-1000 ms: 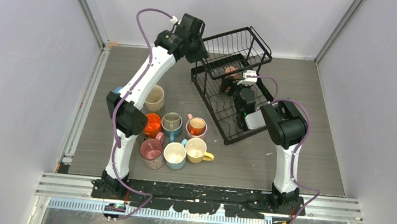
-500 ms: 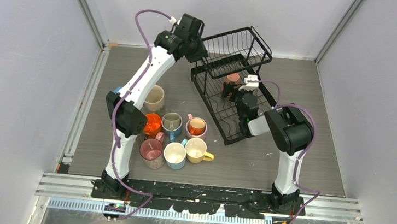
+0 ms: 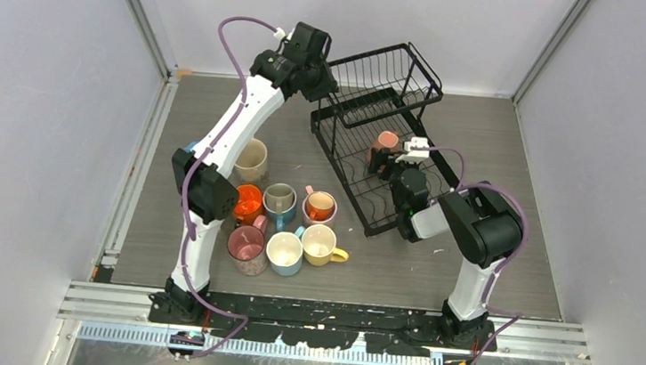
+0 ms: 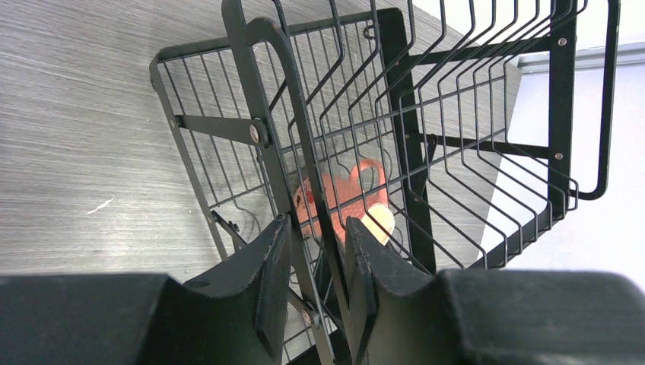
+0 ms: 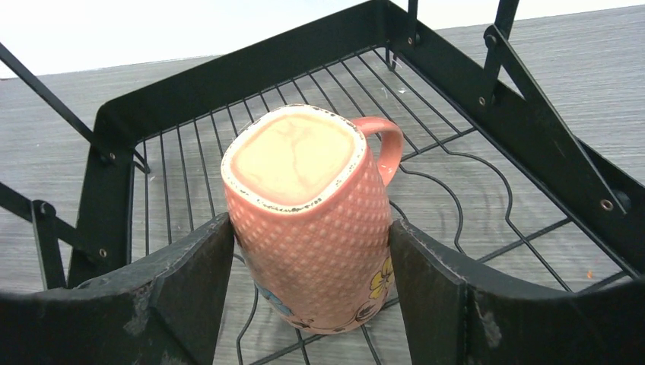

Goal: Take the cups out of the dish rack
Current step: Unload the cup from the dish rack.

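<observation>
A salmon cup (image 5: 304,198) with dotted sides and a flower print stands upside down over the lower tray of the black wire dish rack (image 5: 251,65). My right gripper (image 5: 312,243) is shut on it, one finger pressed on each side. From above, this cup (image 3: 385,140) shows just ahead of the right gripper (image 3: 390,160). At the rack's back left corner my left gripper (image 4: 318,236) is shut on a rim bar of the dish rack's upper basket. The salmon cup (image 4: 357,201) shows through the wires.
Several cups stand on the table left of the rack: beige (image 3: 252,160), orange (image 3: 248,200), grey-blue (image 3: 279,199), pink (image 3: 246,245), light blue (image 3: 284,252) and yellow (image 3: 321,244). The rack's upper basket (image 3: 384,72) overhangs the lower tray. Walls close in on both sides.
My right gripper has drawn back toward the near right with the salmon cup in it. The left gripper has stayed on the rack's bar.
</observation>
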You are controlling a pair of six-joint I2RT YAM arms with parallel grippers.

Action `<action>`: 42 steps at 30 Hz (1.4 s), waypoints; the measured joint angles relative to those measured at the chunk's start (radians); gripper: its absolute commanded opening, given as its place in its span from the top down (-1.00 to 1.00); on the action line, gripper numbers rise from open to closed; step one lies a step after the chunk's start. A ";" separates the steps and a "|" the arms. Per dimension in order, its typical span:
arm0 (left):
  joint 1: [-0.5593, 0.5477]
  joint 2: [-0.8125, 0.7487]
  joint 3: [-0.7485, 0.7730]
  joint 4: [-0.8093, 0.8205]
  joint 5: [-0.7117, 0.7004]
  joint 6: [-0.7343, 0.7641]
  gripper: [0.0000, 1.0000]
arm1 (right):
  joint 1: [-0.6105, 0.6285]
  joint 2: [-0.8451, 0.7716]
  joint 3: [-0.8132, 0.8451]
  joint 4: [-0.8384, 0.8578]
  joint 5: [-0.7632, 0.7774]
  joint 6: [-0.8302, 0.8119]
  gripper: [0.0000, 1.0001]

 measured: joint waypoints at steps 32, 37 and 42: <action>0.006 -0.008 -0.019 0.017 0.017 -0.002 1.00 | 0.013 0.030 0.084 -0.079 0.072 -0.071 -1.00; 0.007 -0.008 -0.019 0.017 0.019 -0.002 1.00 | 0.013 0.058 0.094 -0.081 0.073 -0.071 -1.00; 0.010 -0.008 -0.019 0.017 0.021 -0.002 1.00 | 0.013 0.061 0.114 -0.080 0.073 -0.071 -0.84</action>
